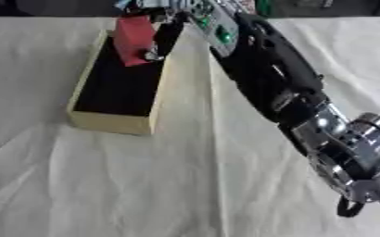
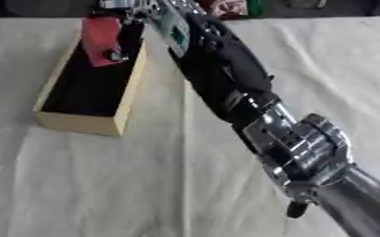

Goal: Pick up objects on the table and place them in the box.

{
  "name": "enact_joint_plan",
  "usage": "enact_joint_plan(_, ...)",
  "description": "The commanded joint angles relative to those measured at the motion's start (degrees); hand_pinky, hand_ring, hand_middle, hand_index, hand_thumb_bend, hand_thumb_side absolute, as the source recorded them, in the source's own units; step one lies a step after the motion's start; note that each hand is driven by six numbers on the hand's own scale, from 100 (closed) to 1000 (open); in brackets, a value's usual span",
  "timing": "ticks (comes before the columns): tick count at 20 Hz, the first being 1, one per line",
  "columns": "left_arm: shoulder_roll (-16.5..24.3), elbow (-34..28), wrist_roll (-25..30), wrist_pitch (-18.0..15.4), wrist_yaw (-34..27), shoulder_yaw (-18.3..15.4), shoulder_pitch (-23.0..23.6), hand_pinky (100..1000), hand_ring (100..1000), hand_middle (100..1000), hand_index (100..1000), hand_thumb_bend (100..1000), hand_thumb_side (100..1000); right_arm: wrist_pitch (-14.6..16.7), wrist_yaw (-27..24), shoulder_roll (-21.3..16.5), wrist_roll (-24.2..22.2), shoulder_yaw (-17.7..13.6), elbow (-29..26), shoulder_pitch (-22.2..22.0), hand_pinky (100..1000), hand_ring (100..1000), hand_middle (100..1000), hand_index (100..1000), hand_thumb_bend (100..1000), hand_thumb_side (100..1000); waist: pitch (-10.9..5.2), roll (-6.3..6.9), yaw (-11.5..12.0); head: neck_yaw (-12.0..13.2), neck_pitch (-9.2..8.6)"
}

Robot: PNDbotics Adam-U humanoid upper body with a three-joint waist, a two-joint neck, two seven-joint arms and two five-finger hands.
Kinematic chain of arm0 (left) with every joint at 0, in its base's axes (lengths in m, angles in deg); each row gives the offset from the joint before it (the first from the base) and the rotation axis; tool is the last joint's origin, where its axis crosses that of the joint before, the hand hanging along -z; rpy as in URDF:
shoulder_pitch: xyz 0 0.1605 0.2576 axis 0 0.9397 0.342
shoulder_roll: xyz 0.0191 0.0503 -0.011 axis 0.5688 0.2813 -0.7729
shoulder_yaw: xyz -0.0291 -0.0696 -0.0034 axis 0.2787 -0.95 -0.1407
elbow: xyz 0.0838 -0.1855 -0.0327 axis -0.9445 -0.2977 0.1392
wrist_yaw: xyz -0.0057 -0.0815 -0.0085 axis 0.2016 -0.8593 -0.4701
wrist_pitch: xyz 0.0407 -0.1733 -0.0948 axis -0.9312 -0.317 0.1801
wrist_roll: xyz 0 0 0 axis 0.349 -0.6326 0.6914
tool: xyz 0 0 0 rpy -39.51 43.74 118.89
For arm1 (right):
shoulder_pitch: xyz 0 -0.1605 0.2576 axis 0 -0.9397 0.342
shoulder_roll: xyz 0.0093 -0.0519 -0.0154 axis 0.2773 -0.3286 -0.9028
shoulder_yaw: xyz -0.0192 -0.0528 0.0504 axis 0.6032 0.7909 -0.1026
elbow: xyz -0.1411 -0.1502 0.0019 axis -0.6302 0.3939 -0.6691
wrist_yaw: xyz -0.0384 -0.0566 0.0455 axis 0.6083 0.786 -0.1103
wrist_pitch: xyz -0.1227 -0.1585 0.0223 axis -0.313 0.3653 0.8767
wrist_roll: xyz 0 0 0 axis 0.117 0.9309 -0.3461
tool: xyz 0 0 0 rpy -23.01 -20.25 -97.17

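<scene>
A wooden box (image 1: 112,124) with a dark inside stands on the left of the table, its long side running away from me. My right arm reaches from the lower right up to the box's far end. There my right hand (image 1: 162,21) is curled round a red block-like object (image 1: 132,39). The object hangs tilted over the far end of the box's opening, and a silvery fingertip (image 1: 151,56) shows against its lower edge. The hand's upper part is cut off by the view's top edge. My left hand shows in no view.
A creased white cloth (image 2: 104,185) covers the table. Beyond the table's far edge lie a red-and-white thing (image 2: 225,6) and a green thing (image 1: 263,7). My right forearm (image 2: 225,78) crosses the table's middle diagonally.
</scene>
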Motion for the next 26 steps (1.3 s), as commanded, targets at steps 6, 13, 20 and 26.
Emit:
enact_joint_plan(6, 0.40, -1.15, 0.46, -0.12, -0.53, 0.06, -1.61, 575, 545, 525, 674, 136, 100, -0.94, 0.80, 1.70, 1.79, -1.90, 1.40, 1.20, 852, 863, 700, 822, 100, 100, 0.60, -1.13, 1.24, -0.07, -1.20)
enact_joint_plan(13, 0.35, -1.15, 0.38, -0.09, -0.55, -0.04, -1.68, 574, 544, 525, 674, 135, 100, 1.80, 5.38, 1.75, -1.26, -2.49, 2.83, 0.90, 894, 905, 835, 897, 242, 100, 0.83, -1.15, 1.28, 0.04, -1.11)
enact_joint_plan(20, 0.36, -1.15, 0.35, -0.07, -0.53, -0.03, -1.76, 575, 545, 525, 674, 138, 100, 3.73, 8.07, 1.44, -1.50, -3.10, 2.87, 1.20, 915, 921, 877, 942, 473, 201, 0.67, -1.12, 1.16, 0.12, -1.10)
enact_joint_plan(26, 0.39, -1.15, 0.35, -0.05, -0.51, -0.04, -1.78, 576, 545, 525, 675, 139, 100, 4.01, 8.11, 1.09, -0.51, -3.40, 2.69, 1.25, 914, 916, 875, 942, 471, 217, 0.45, -1.13, 1.04, 0.32, -1.14)
